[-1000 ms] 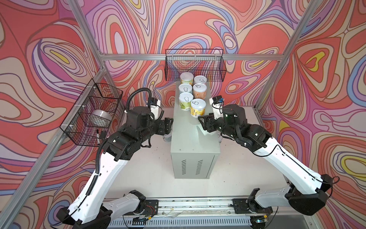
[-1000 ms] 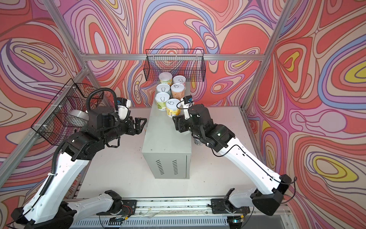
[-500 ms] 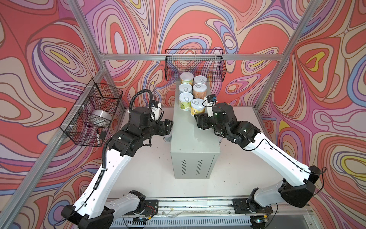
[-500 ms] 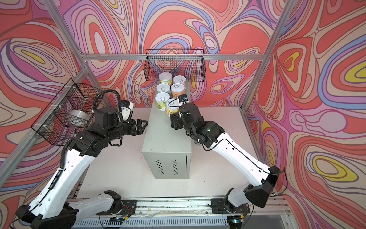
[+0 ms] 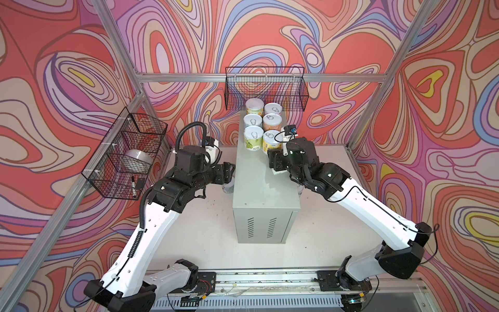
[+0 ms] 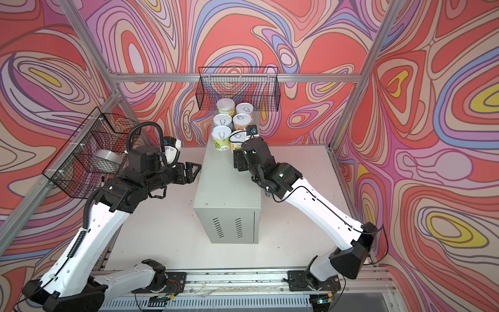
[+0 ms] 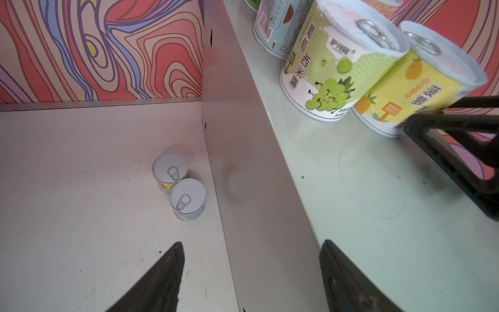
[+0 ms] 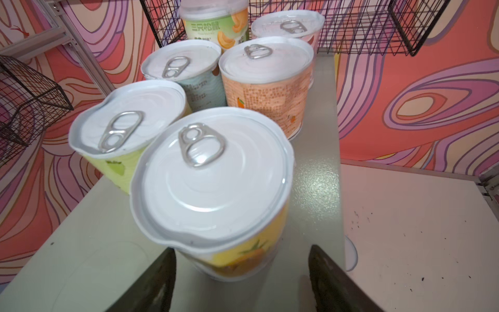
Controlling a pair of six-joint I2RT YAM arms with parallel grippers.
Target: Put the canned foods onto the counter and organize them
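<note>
Several canned foods stand in two rows at the far end of the counter (image 5: 266, 189) (image 6: 228, 183). Nearest of them are a yellow can (image 5: 271, 140) (image 8: 213, 183) and a green can (image 5: 253, 137) (image 8: 127, 127). My right gripper (image 5: 273, 159) (image 8: 241, 251) hovers over the counter just in front of the yellow can, open and apart from it. My left gripper (image 5: 229, 173) (image 7: 251, 248) hangs open and empty at the counter's left edge. Below it two cans (image 7: 170, 168) (image 7: 188, 198) stand on the white table against the counter's side.
A black wire basket (image 5: 266, 89) hangs on the back wall just above the far cans. A second wire basket (image 5: 127, 156) on the left frame holds a white roll of tape (image 5: 137, 159). Another can's rim (image 8: 351, 254) shows on the table right of the counter.
My right gripper has opened a little wider by the yellow can, which stands beside the green one. The right arm has reached further over the counter. The left gripper has sunk a little.
</note>
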